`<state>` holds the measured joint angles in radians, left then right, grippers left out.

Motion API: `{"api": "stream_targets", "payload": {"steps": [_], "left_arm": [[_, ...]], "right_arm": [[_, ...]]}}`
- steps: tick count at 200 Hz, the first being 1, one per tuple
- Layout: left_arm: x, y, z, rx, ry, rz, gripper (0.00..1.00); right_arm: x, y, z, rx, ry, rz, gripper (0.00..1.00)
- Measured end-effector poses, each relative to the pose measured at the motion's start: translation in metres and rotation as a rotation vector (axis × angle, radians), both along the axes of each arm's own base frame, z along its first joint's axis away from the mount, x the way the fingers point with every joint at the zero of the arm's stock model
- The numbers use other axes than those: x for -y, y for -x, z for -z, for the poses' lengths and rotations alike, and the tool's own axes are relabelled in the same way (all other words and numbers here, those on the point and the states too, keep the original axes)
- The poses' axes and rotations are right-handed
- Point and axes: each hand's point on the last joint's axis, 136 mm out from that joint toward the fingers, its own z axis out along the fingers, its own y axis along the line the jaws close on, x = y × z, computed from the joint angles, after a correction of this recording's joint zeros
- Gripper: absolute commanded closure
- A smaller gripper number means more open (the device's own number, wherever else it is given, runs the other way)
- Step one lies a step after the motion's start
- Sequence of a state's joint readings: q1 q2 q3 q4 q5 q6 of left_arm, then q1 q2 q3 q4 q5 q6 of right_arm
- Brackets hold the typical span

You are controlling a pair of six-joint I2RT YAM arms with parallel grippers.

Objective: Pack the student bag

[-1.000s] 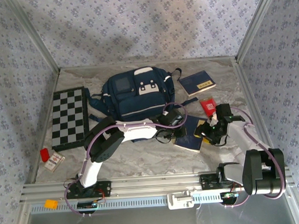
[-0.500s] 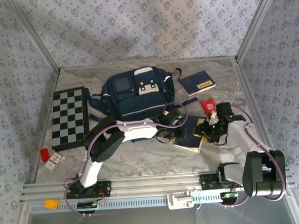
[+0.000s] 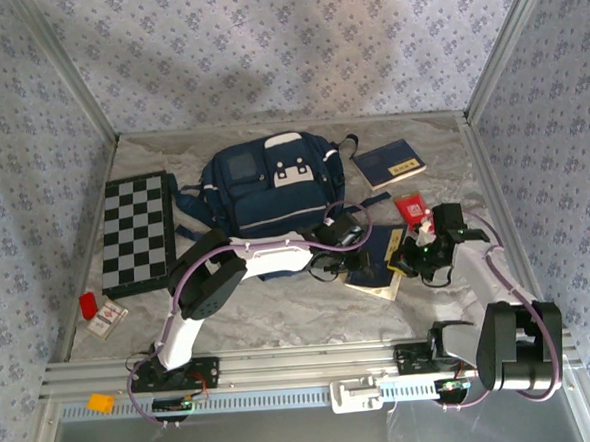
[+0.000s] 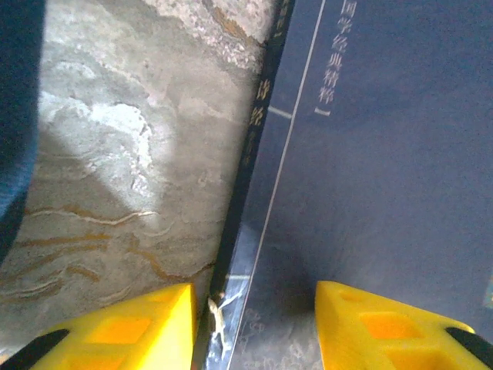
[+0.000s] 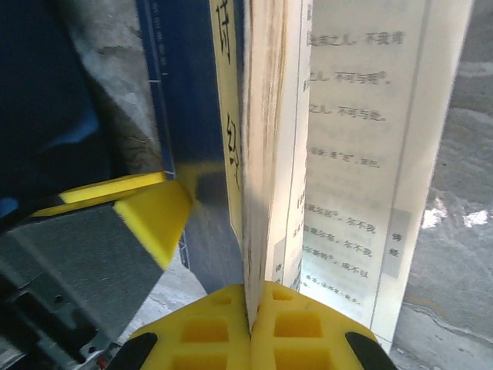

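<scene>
At the left wrist, the left gripper [image 4: 254, 304] stands half open astride the spine of a blue book [image 4: 377, 154] on the table [image 4: 131, 154], gripping nothing; its fingers are cut off below. At the right wrist, the right gripper [image 5: 248, 301] is pinched tight on the book's edge. From above, the bag [image 3: 268, 193] lies at the back of the table, to the left of the book, which both arms partly hide.

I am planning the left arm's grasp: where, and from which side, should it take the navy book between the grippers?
Probably the spine edge of the navy book, from above: the left gripper, jaws open, straddles it, one finger over the table, one over the cover, while the right gripper is shut on the opposite page edge.
</scene>
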<state>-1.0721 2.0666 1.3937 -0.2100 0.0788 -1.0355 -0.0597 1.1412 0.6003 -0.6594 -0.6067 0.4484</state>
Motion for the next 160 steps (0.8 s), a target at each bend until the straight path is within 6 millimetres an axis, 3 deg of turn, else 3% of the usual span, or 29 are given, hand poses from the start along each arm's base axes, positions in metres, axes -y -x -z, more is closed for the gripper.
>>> {"api": "stream_targets", "payload": {"steps": [24,45,115,160], "left_arm": [[-0.003,-0.003,-0.006,0.006,0.009,-0.003,0.48],[-0.013,-0.004,-0.023,0.009,0.041,-0.012,0.43],[-0.069,-0.021,-0.114,0.039,0.323,-0.083,0.24],[-0.096,-0.039,-0.127,0.040,0.451,-0.126,0.15]], "right_arm": [[-0.002,-0.003,-0.011,0.040,-0.029,0.007,1.00],[-0.005,-0.005,-0.021,0.070,-0.055,0.009,1.00],[-0.021,-0.028,-0.097,0.251,-0.199,-0.007,1.00],[-0.042,-0.039,-0.136,0.325,-0.300,-0.043,1.00]]}}
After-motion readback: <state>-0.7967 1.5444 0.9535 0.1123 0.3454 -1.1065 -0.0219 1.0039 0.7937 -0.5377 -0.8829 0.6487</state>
